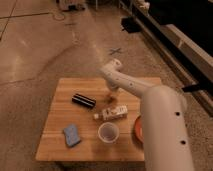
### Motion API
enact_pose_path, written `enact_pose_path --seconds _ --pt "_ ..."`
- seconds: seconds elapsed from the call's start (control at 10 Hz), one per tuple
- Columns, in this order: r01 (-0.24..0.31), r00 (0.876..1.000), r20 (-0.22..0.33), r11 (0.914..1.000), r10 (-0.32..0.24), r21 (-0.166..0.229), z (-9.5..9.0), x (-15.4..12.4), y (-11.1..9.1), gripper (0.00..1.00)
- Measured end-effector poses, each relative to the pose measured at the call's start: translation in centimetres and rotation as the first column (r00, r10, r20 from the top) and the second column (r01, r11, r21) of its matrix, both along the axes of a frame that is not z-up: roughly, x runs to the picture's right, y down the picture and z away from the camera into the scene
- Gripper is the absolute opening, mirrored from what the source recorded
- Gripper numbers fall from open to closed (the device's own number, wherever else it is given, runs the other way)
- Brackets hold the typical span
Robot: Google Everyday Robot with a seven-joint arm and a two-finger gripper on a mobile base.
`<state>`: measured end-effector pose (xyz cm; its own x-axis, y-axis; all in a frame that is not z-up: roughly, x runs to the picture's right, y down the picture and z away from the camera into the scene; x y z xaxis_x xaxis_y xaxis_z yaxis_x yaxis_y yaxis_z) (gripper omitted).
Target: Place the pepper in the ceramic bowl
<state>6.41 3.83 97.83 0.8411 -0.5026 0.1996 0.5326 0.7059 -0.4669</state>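
The pepper (108, 99) is a small orange shape on the wooden table (65, 90), just right of the middle. My gripper (112, 93) hangs straight over it at the end of the white arm and hides part of it; I cannot tell whether they touch. The ceramic bowl (136, 129) is red-orange and sits at the table's front right. My forearm covers most of it.
A black cylinder (83, 101) lies left of the pepper. A white bottle (113, 112) lies on its side in front of it. A small white cup (108, 133) and a blue sponge (71, 135) stand near the front edge. Concrete floor surrounds the table.
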Motion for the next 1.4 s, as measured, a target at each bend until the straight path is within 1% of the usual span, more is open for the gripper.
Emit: enact_pose_path --seconds 0.1,0.2,0.3,0.4,0.5,0.7,0.8,0.9,1.0,1.4 --pt "0.0 1.0 0.001 1.0 0.0 0.0 -0.1 -0.1 0.1 0.47" --pt "0.0 1.0 0.003 1.0 0.0 0.0 -0.4 -0.3 0.2 0.34" --pt "0.0 1.0 0.005 1.0 0.0 0.0 -0.6 -0.3 0.2 0.27" --pt "-0.002 1.0 0.006 1.0 0.002 0.0 -0.9 0.1 0.1 0.22" --pt "-0.005 1.0 0.003 1.0 0.005 -0.002 -1.0 0.6 0.2 0.22" --pt "-0.007 1.0 0.009 1.0 0.007 -0.003 -1.3 -0.2 0.1 0.22" --pt "-0.01 1.0 0.014 1.0 0.01 -0.001 -1.7 -0.4 0.0 0.22" --pt "-0.016 1.0 0.005 0.9999 0.016 -0.004 -2.6 1.1 0.1 0.22" --pt "-0.013 1.0 0.002 0.9999 0.013 -0.006 -2.7 1.9 0.2 0.22" --pt "-0.021 1.0 0.013 0.9998 0.021 -0.006 -4.1 2.1 -0.1 0.22"
